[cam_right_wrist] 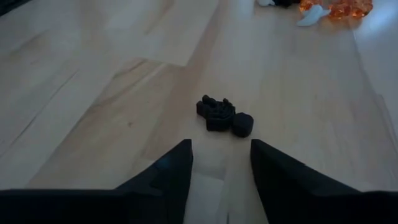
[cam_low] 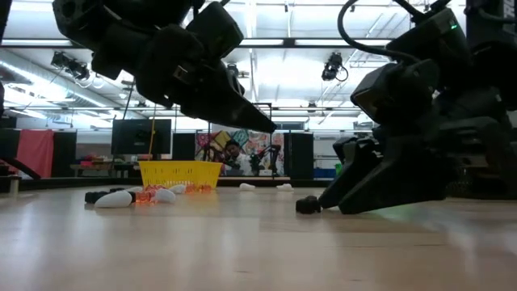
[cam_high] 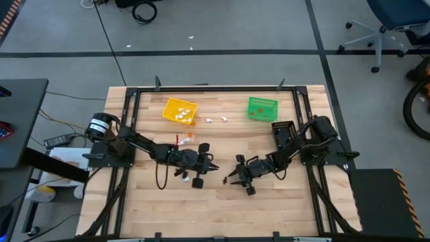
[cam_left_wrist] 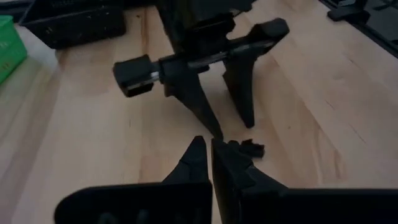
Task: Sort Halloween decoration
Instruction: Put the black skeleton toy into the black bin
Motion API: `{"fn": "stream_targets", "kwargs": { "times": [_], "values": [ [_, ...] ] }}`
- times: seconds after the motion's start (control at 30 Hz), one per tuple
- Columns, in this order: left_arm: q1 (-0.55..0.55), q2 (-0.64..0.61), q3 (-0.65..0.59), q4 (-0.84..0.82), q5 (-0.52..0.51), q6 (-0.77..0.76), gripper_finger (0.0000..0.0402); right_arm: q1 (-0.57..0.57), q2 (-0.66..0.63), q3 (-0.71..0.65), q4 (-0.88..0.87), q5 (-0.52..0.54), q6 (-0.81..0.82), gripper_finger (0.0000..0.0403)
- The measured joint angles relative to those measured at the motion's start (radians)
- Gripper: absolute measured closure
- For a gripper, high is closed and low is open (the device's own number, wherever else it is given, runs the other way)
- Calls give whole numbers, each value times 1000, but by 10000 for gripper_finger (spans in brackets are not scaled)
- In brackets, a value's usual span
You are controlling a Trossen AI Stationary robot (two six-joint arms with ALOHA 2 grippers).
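Black trinket [cam_right_wrist: 221, 114] on table [cam_right_wrist: 93, 93] — right end effector [cam_right_wrist: 221, 163] parted.

- Grey smooth floor [cam_high: 269, 27] with dark lines across it.
- Blue rolling office chair [cam_high: 393, 20] in the far corner.
- Long bright ceiling lights [cam_low: 81, 48] up high.
- Dark flat screen [cam_low: 141, 136] far back.

- Left arm reaches from the worktop's [cam_high: 201, 208] left edge toward its middle; left gripper [cam_high: 213, 165] has fingers pressed together, tips raised off the worktop, pointing at the right gripper.
- Right arm reaches in from the worktop's right edge; right gripper [cam_high: 227, 179] sits low near the worktop's middle, fingers [cam_right_wrist: 166, 168] parted, tips down at the surface, just beside the left gripper's tips.
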Motion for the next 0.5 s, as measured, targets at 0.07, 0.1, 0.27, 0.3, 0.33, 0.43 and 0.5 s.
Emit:
{"fn": "stream_targets", "kwargs": {
  "times": [0.07,0.1,0.27,0.3,0.33,0.43,0.5],
  "values": [
    [-1,0,0,-1,1,-6,401,0,2,-4,-1,0,-4,239],
    [-1,0,0,0,1,-8,401,0,2,-6,3,0,-7,242],
    [-5,0,0,-35,7,-61,401,1,-6,-10,38,46,-5,251],
    [-9,0,0,-47,19,-73,401,0,-10,-11,37,49,-7,250],
    [-17,0,0,-57,33,-79,401,0,-17,-11,34,52,-11,248],
    [-50,0,0,-88,71,-83,401,0,-32,-13,30,65,-13,240],
    [-67,0,0,-102,73,-82,401,-1,-34,-12,64,69,-13,233]
  ]
}}
